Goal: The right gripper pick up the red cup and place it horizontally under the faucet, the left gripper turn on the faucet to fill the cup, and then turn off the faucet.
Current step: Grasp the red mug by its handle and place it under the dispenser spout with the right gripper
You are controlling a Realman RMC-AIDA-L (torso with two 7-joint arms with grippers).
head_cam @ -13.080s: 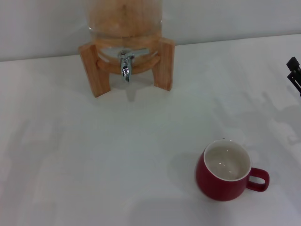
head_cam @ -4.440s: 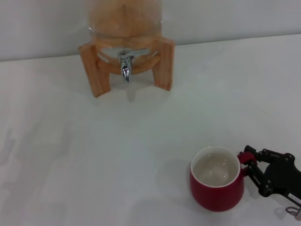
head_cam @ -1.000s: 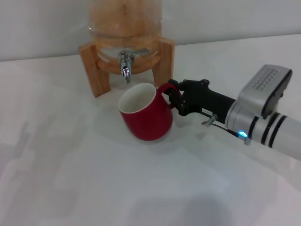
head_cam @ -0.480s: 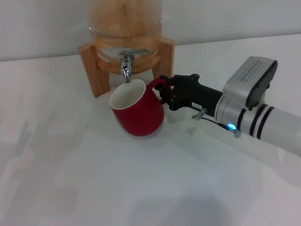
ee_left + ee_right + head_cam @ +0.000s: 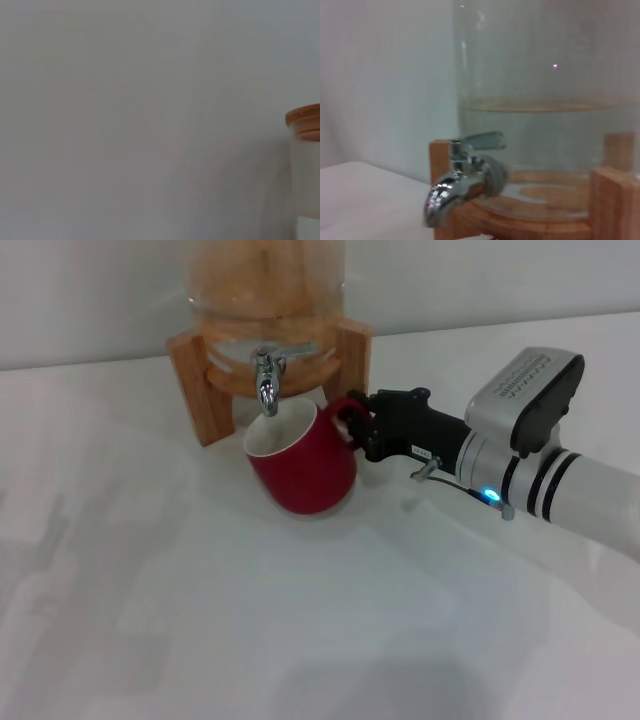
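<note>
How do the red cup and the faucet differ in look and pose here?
The red cup is dark red, matte and squat; the faucet is small, shiny chrome. The cup is tilted, held by its handle in the right gripper; the faucet is fixed, spout pointing down. Both sit at the wooden stand, cup mouth under the spout.

red cup (image 5: pixel 303 464): tilted, white inside toward left, rim under faucet (image 5: pixel 266 382) | faucet: chrome, lever sideways

Blank pale wall (image 5: pixel 140 115); wooden dispenser lid (image 5: pixel 303 120) at edge.
</note>
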